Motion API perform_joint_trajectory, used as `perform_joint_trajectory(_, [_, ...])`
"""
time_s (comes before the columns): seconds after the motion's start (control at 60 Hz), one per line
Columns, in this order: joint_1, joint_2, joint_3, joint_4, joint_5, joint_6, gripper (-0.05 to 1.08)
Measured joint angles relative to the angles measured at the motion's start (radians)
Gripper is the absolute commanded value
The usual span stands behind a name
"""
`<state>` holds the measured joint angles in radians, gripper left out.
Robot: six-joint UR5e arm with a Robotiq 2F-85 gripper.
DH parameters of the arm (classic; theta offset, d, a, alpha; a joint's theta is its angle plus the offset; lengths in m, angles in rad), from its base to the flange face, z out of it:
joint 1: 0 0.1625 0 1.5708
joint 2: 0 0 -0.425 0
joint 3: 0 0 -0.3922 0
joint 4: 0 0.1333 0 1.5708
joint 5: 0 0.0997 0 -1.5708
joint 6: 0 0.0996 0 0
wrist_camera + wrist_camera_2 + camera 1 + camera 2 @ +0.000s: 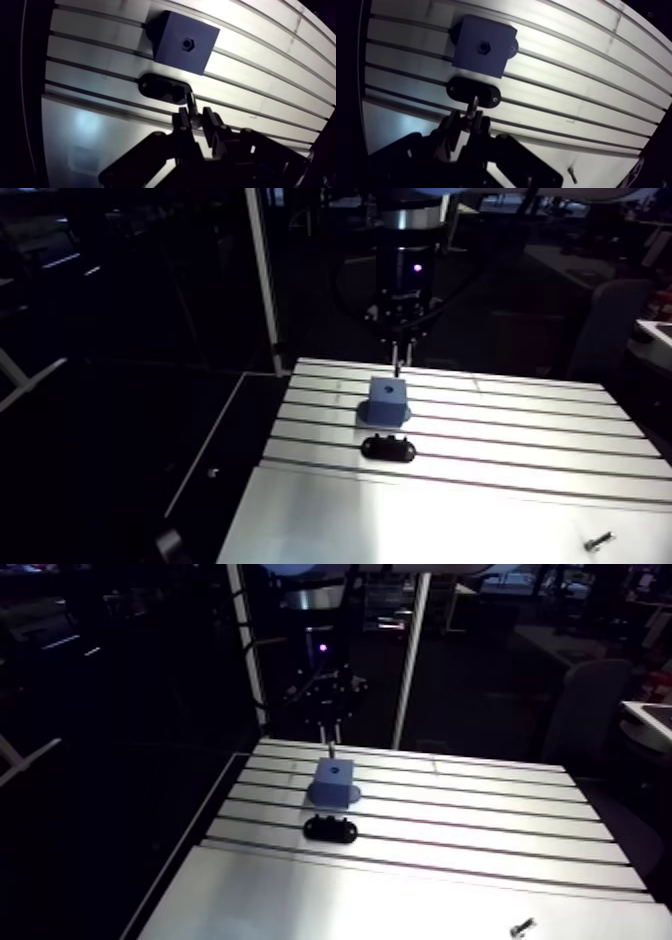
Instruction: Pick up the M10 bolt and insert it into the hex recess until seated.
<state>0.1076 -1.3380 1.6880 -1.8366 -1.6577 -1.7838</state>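
**Step in hand.** The bolt (190, 101) is picked up and is being carried to the recess. The claw (195, 116) is clamped on it, with the shank standing out ahead of the fingertips. The shank end leads.

**Position.**
- The recess (187, 44) sits in the top face of the blue block (172, 30) and shows empty, so insertion has not begun.
- In the arm view the claw hangs at the block's far side, with the bolt's tip close to the block's rear top edge and apart from it.
- In the wrist view the block lies ahead of the claw.
- A black oval part (160, 87) lies between the claw and the block.

**Next move, as judged.**
- Bring the bolt's axis squarely over the recess.
- Lower it straight until it bottoms, and only then release.
- The hole is small against the block's face, so centring looks like the critical point. A tilted or offset approach would likely catch the rim or push the block.

**Surface.** The surface (260, 85) is slotted aluminium. The block and the black part sit near each other across its grooves. A second small fastener (598, 540) lies well apart, near the surface's near corner, and is not involved.

**Room.** The room (110, 308) is dim. Nothing seen there bears on the work.
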Motion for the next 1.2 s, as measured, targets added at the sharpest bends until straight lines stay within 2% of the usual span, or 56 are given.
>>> perform_joint_trajectory(0.267, [-0.012,0.065,-0.082,0.06,-0.006,-0.081,0.79])
perform_joint_trajectory(0.683, [-0.026,0.152,-0.168,0.108,-0.004,-0.191,0.79])
perform_joint_trajectory(1.2, [-0.021,0.193,-0.185,0.13,0.004,-0.202,0.79])
